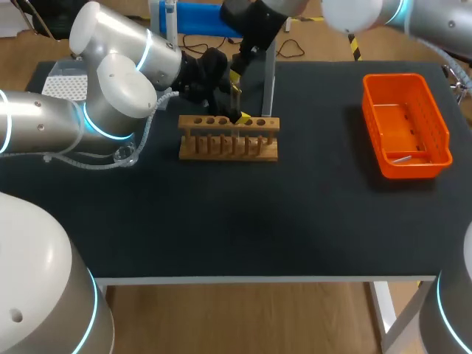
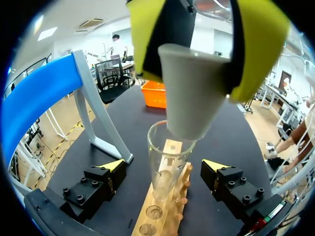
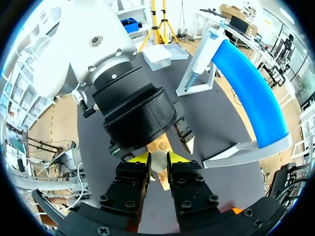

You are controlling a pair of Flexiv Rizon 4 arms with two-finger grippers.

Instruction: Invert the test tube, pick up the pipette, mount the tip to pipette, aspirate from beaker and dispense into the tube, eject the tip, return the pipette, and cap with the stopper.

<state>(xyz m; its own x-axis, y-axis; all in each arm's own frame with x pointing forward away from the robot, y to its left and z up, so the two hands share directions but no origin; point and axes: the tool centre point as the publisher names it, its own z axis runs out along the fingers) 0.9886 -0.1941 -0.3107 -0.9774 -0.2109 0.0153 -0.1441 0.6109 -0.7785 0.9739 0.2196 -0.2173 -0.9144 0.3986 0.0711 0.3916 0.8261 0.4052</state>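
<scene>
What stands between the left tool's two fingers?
The test tube, upright in the wooden rack, touching neither finger of the left tool; the right tool holds the stopper at its mouth. The left wrist view shows this.

Head overhead; wrists close over rack (image 1: pixel 228 140)

One tube (image 2: pixel 163 157), one stopper (image 2: pixel 193 96) — one rack (image 1: pixel 228 149)

Rack (image 1: pixel 228 140) left of centre, pipette stand (image 1: pixel 270 85) behind, basket (image 1: pixel 394 78) at right (tube (image 2: pixel 163 167) in rack, stopper (image 2: pixel 192 93) over it)
</scene>
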